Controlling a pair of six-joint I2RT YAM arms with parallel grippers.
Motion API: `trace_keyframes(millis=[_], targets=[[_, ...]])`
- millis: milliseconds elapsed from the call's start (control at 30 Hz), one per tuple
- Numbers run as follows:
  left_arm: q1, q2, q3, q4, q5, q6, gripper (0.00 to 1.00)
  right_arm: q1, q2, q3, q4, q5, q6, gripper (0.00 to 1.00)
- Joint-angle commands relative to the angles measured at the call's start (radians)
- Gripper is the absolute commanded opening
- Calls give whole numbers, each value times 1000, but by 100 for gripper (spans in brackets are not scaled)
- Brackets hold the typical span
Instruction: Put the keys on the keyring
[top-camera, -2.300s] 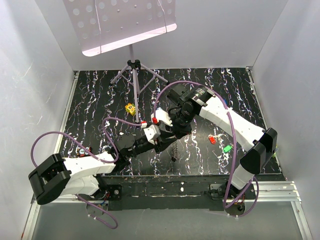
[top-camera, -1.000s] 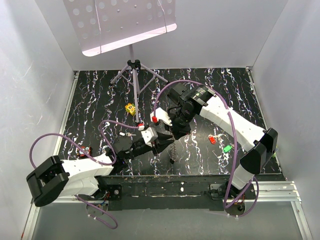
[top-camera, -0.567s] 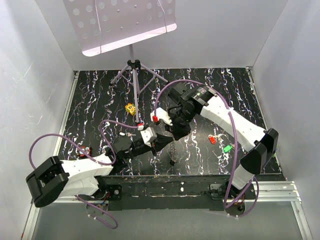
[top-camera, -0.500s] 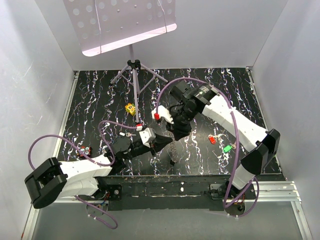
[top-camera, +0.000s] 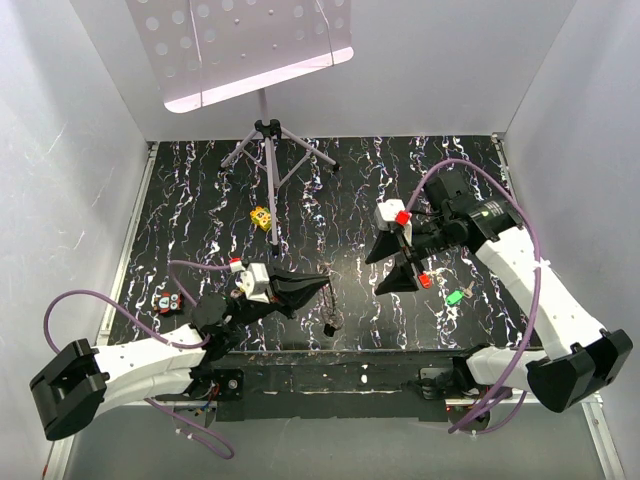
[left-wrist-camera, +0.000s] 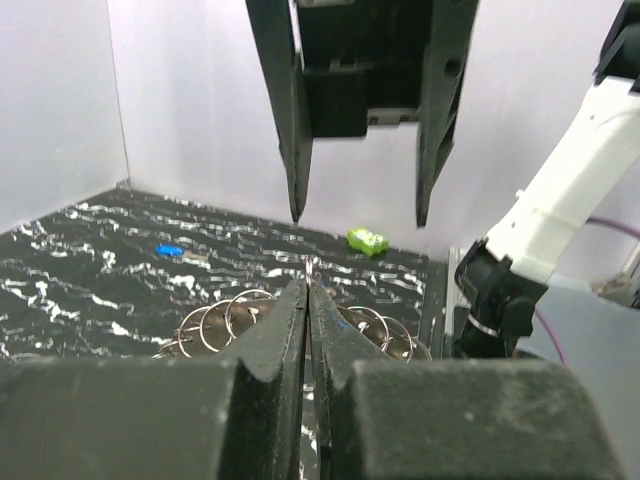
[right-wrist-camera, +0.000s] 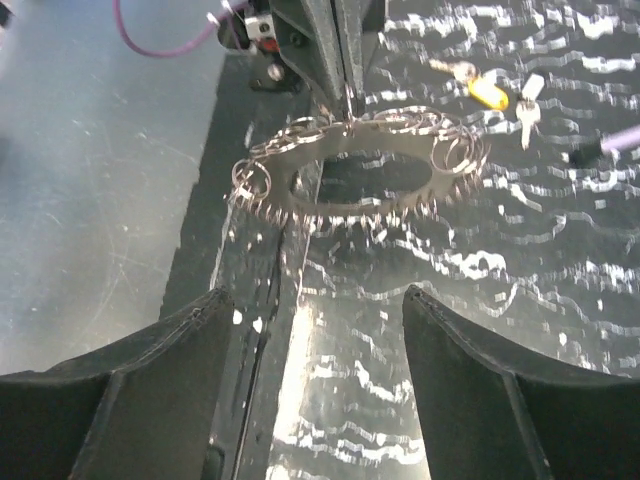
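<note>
Top external: our right gripper (top-camera: 375, 275) spread and retreated. Our left gripper (top-camera: 322, 286) alone pinches the keyring (right-wrist-camera: 300, 195); regrasping it with the right seems next.

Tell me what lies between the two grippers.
The keyring, a large loop strung with small rings, pinched by the shut left gripper and hanging toward the open right gripper. The right wrist view shows it best.
</note>
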Motion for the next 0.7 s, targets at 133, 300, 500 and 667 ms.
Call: trace_keyframes(millis=[133,300,500,667], targets=[[4,19,2,174,-32,-60,0,12,55,-6,246,-293,96,55],[4,74,12,228,-27,-77,0,58,80,-18,335,-272,207,48],[4,97,29,234,-25,-76,0,95,103,-26,373,-230,245,45],[4,94,32,231,-24,-74,0,98,114,-48,416,-213,282,44]])
